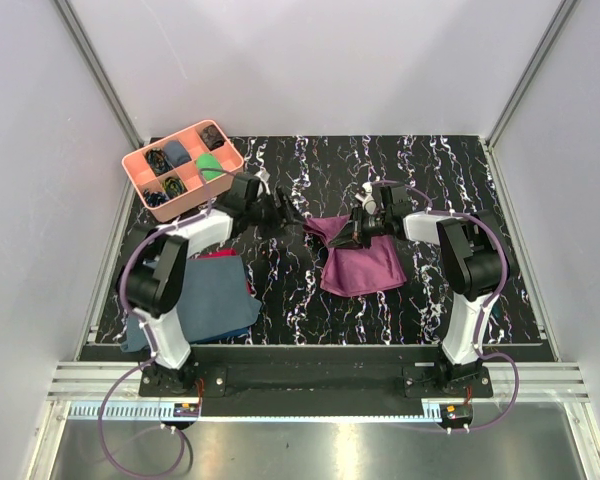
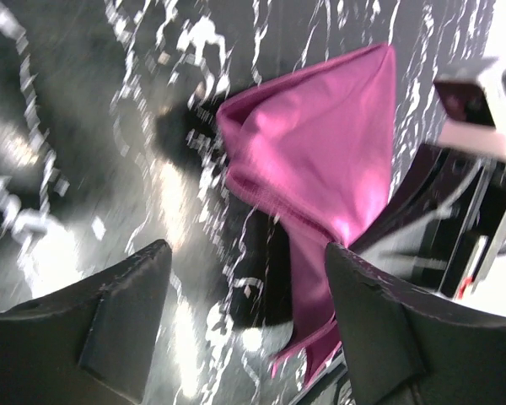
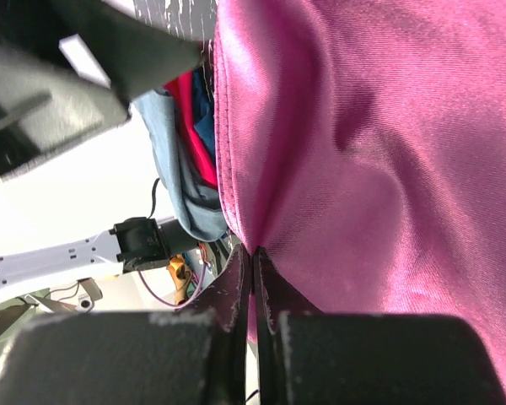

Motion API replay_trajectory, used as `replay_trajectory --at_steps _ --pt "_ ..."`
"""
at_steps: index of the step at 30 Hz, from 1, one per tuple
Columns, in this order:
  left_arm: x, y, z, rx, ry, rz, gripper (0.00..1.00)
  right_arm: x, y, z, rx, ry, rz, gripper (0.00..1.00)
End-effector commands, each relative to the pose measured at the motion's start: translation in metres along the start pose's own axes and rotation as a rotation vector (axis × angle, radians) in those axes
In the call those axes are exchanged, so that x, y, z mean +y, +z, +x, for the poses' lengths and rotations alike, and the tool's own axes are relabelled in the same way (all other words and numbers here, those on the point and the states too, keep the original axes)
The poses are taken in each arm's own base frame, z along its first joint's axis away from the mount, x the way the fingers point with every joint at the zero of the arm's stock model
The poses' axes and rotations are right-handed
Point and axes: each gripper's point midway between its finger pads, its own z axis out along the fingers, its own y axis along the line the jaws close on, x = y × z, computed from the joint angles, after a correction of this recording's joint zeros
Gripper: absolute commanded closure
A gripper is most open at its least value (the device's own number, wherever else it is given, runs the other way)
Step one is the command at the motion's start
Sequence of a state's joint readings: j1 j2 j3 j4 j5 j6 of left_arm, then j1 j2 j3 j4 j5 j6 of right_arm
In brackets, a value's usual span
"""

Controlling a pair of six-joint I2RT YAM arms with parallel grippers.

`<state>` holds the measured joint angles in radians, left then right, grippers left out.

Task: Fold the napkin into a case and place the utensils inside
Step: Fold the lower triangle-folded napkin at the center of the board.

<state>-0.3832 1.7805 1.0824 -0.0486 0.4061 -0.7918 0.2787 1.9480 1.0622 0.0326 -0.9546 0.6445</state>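
Plum-purple cloth, pinched and lifted: the napkin [image 1: 365, 268] lies near the middle of the black, white-veined bench [image 1: 450, 165], most of it spread flat in front of the right arm. Its far left corner is drawn up off the surface into a peaked fold. The right tool [image 1: 346, 240] is clenched on that raised part. In the right wrist view its two fingers meet tip to tip at a crease of the napkin [image 3: 363, 169], with the right tool [image 3: 253, 263] pressed into the fabric.

The left tool [image 1: 291, 215] hangs just to the left of the lifted corner, released and gripping nothing. From the left wrist, its dark fingers [image 2: 131, 308] stand wide apart, and the left tool [image 2: 249, 257] faces the napkin [image 2: 320, 160], whose hanging edge runs down beside the finger on the right of that view.

A slate-blue cloth [image 1: 215, 298] lies flat by the left arm's base with a red cloth [image 1: 220, 254] showing at its far edge. A pink tray [image 1: 137, 163] of small items sits at the bench's far left corner.
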Motion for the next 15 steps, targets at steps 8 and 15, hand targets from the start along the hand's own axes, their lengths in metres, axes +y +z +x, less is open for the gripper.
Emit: replay_trajectory --at_steps 8,15 --pt "-0.021 0.048 -0.022 0.035 -0.086 0.04 0.25 0.008 -0.001 0.0 0.012 -0.056 -0.033 1.0" --pt "-0.015 0.061 -0.02 0.07 -0.102 0.024 0.3 0.005 0.001 -0.001 -0.001 -0.085 0.009 1.0"
